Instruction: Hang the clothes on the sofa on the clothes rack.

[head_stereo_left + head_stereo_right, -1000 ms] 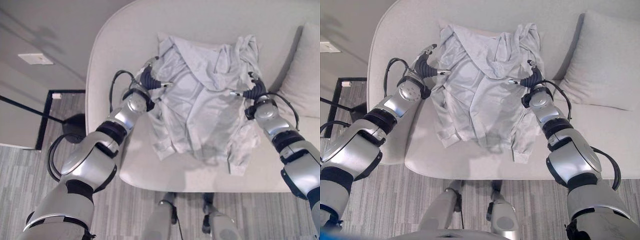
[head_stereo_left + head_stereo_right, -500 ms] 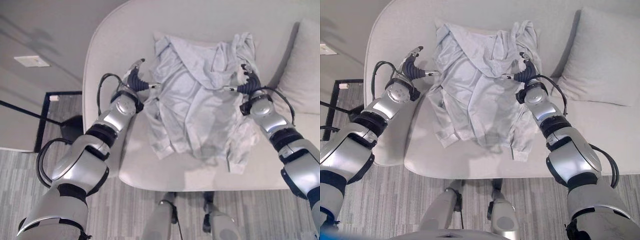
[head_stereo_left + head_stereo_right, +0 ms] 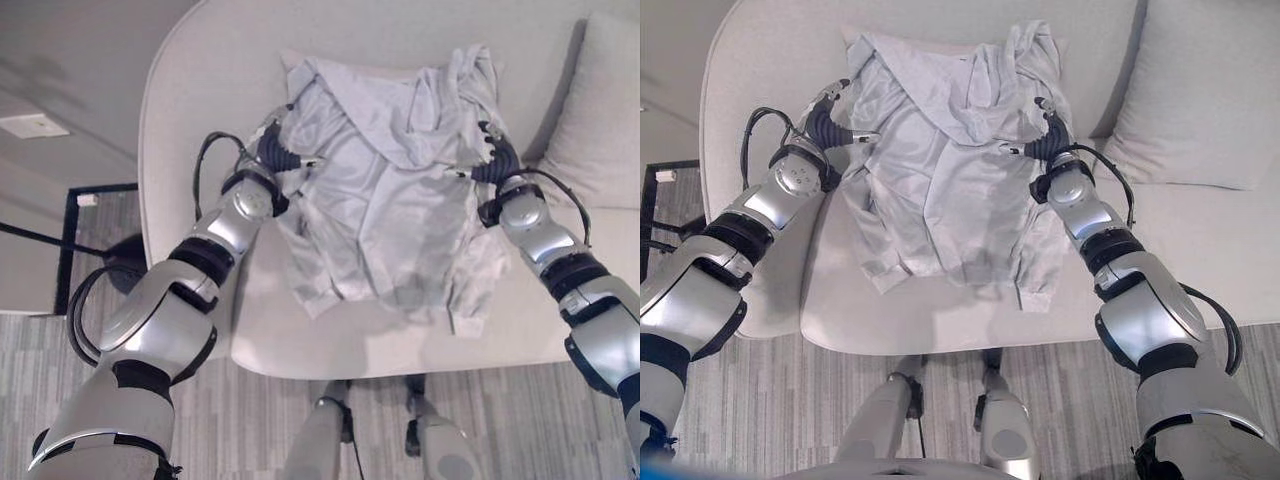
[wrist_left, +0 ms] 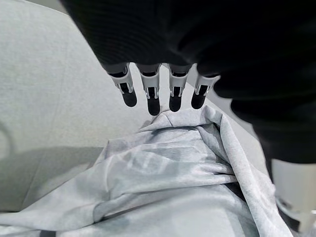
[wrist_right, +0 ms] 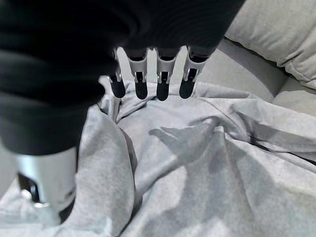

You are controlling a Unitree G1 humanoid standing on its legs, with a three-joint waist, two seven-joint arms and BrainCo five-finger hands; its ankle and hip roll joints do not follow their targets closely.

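While the crumpled light-grey hooded garment lies spread on the seat of the pale cream sofa, the left eye view shows the left hand at its left edge and the right hand at its right. From the right eye, a light cushion leans beside it. At the left wrist, straight fingers hang over the cloth, gripping nothing. At the right wrist, fingers likewise extend, spread above the folds.
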